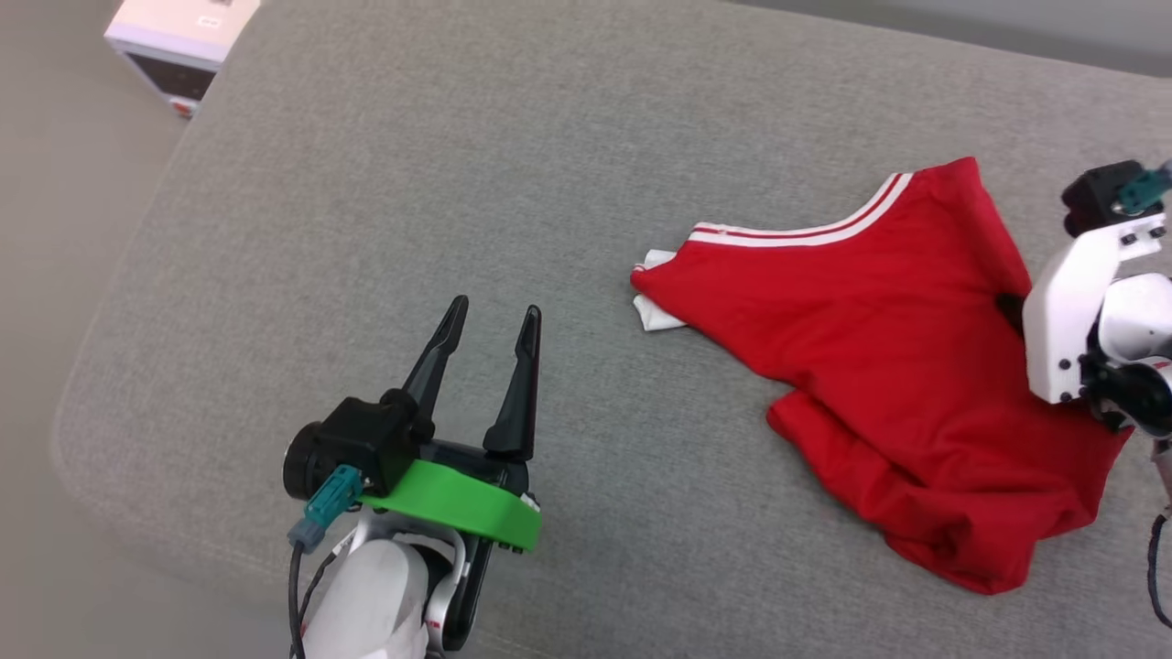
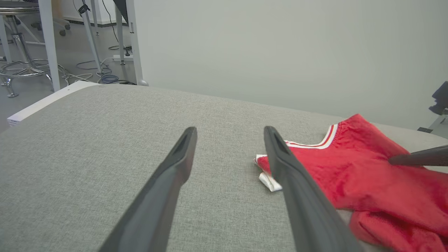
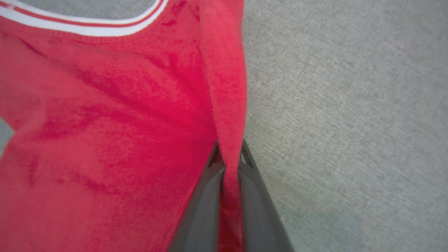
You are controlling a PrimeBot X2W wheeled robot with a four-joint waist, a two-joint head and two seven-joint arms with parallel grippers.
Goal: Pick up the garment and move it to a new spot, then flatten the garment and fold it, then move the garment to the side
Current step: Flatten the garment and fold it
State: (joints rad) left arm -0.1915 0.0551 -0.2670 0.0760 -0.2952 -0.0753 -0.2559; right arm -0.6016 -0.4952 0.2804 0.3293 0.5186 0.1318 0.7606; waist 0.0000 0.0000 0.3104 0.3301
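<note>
- Far upper left of head view: white box (image 1: 183, 50) with a dark front panel, on the floor (image 1: 55, 275) beside the cushion edge.
- Grey fabric cushion (image 1: 458, 183) takes up most of the head view; rounded corner at the left.
- Left wrist view, far left: metal stool base (image 2: 21, 66), white table legs and loose cables (image 2: 105, 75) on the floor beyond the cushion; plain pale wall (image 2: 280, 52) behind.
- Left gripper (image 1: 494, 309) is at lower left of centre and holds nothing; jaws spread apart, over bare cushion. Green collar (image 1: 458, 503) sits behind the fingers.
- The same left gripper (image 2: 230, 130) in its own wrist view: both fingers apart, grey fabric between them, garment off to its right and not touched.
- Garment (image 1: 879, 366) lies on the right half of the cushion, rumpled, mostly red. A bit of white sleeve (image 1: 655, 311) pokes out at its left tip; red-and-white striped trim (image 1: 806, 233) runs along the top edge. No lettering can be seen.
- Garment (image 2: 367, 175) in left wrist view: right side, with a bunched fold low at the right.
- Right gripper (image 1: 1010, 307) is at the far right edge, at the garment's right side.
- Right wrist view: right gripper (image 3: 229, 150) is clenched on a raised ridge of the red garment (image 3: 105, 122); the cloth runs up between the two fingers. Bare cushion lies to the right of the fold.
</note>
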